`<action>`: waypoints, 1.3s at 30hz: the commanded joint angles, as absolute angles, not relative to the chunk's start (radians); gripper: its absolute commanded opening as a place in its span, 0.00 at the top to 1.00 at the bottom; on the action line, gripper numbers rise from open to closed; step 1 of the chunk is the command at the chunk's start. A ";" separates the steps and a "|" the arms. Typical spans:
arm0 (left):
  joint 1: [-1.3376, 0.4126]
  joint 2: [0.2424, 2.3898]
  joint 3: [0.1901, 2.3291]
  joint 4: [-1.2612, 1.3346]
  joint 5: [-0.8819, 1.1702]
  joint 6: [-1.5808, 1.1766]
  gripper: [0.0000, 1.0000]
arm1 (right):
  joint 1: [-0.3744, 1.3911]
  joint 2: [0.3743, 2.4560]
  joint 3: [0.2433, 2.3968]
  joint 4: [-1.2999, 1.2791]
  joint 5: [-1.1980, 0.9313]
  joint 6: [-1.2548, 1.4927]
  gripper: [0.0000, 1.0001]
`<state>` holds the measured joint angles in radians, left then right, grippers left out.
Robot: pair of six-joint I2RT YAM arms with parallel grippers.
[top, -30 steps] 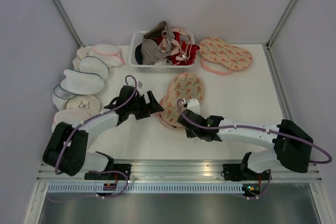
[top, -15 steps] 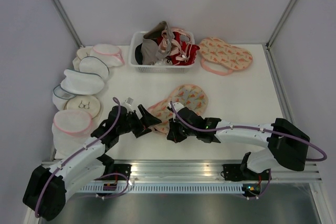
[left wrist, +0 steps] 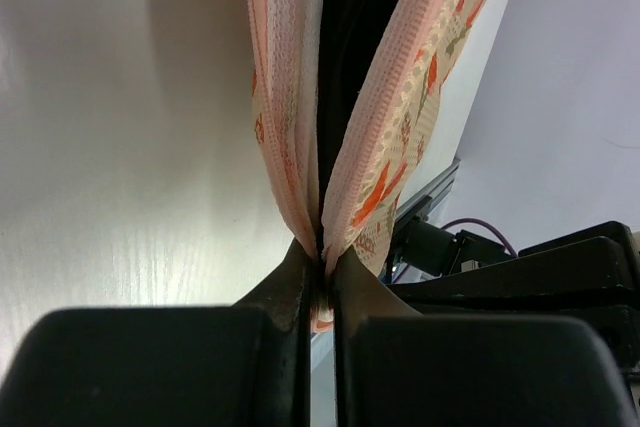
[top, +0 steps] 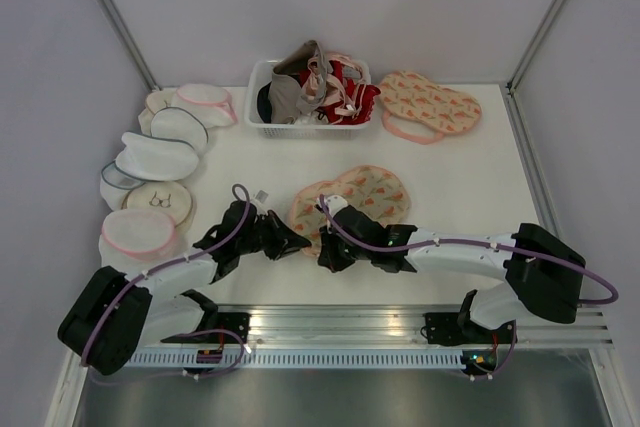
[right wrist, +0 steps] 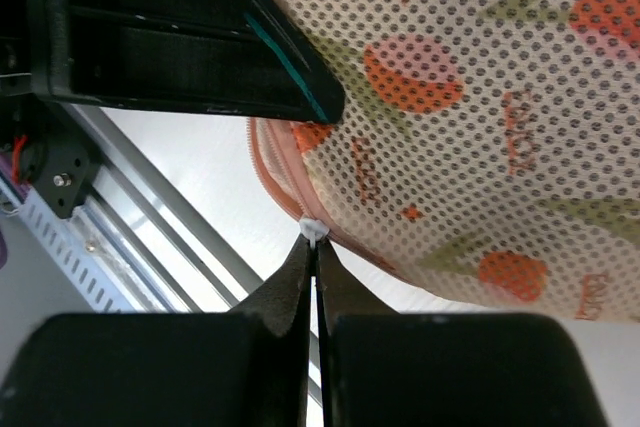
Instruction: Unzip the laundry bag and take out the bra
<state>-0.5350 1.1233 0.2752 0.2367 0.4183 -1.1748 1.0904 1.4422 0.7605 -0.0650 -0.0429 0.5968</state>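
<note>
Locate the laundry bag (top: 362, 195) on the worktop (top: 470, 177), in the near-centre area just ahead of both arms. Its near-left end meets both tools.

Check the left tool (left wrist: 322, 265): its fingers (left wrist: 290, 292) are pressed together on the bag's pink-trimmed edge, at the point where the two fabric layers converge. Above that point the layers part into a narrow V. The bra (left wrist: 352, 57) shows only as black fabric in the gap.

Check the right tool (right wrist: 313, 247): its fingers (right wrist: 285, 287) are pressed together on a small white tab (right wrist: 313, 229) on the zip line at the bag's pink edge. The left tool's black finger crosses the upper left of this view, over the mesh.

Note the other items: a second watermelon-print pouch (top: 430, 105) at the far right, a white basket (top: 300, 129) of mixed garments at the far centre, and white mesh pouches (top: 160, 152) along the left side, all well apart from both tools
</note>
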 commanded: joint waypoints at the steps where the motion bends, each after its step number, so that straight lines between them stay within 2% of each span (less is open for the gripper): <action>1: -0.537 1.141 0.296 0.342 0.400 -1.172 0.98 | 1.098 1.419 0.811 -0.141 0.043 0.583 1.00; 7: -0.537 1.135 0.319 0.284 0.347 -1.137 0.98 | 1.098 1.456 0.873 -0.493 0.364 0.667 1.00; 12: -0.537 1.141 0.308 0.317 0.348 -1.138 0.96 | 1.100 1.433 0.854 -0.597 0.457 0.730 1.00; 13: -0.537 1.143 0.310 0.319 0.351 -1.138 0.85 | 1.100 1.428 0.848 -0.604 0.466 0.732 1.00; 14: -0.537 1.143 0.311 0.318 0.354 -1.137 0.69 | 1.098 1.428 0.850 -0.615 0.500 0.741 1.00; 15: -0.537 1.140 0.317 0.308 0.351 -1.134 0.41 | 1.097 1.436 0.854 -0.633 0.517 0.749 1.00; 18: -0.537 1.092 0.331 0.227 0.307 -1.117 0.15 | 1.085 1.482 0.887 -0.744 0.627 0.830 1.00; 19: -0.537 1.068 0.333 0.185 0.292 -1.109 0.13 | 1.075 1.499 0.903 -0.809 0.652 0.872 1.00; 25: -0.537 0.884 0.351 0.032 0.167 -1.049 0.11 | 0.999 1.542 0.923 -0.938 0.791 0.991 0.97; 27: -0.537 0.842 0.356 -0.014 0.143 -1.029 0.11 | 0.976 1.528 0.937 -0.986 0.833 1.063 0.83; 28: -0.537 0.833 0.357 -0.031 0.143 -1.022 0.11 | 0.971 1.525 0.960 -1.029 0.872 1.080 0.73; 29: -0.537 0.828 0.356 -0.037 0.149 -1.011 0.11 | 0.969 1.519 0.974 -1.048 0.886 1.091 0.56; 32: -0.537 0.810 0.356 -0.060 0.164 -0.986 0.11 | 0.971 1.494 1.025 -1.109 0.930 1.048 0.40; 34: -0.537 0.796 0.351 -0.069 0.164 -0.976 0.11 | 0.973 1.470 1.049 -1.042 0.910 0.970 0.38; 36: -0.537 0.782 0.345 -0.077 0.155 -0.971 0.11 | 0.988 1.424 1.048 -0.918 0.784 0.768 0.37; 39: -0.537 0.756 0.342 -0.089 0.143 -0.962 0.11 | 0.991 1.425 1.071 -0.729 0.625 0.652 0.33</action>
<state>-0.5388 0.7837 0.3286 -0.0658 0.1734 -1.0176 0.9798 1.4422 1.0187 -0.9100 0.7563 0.8364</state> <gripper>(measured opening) 0.886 0.659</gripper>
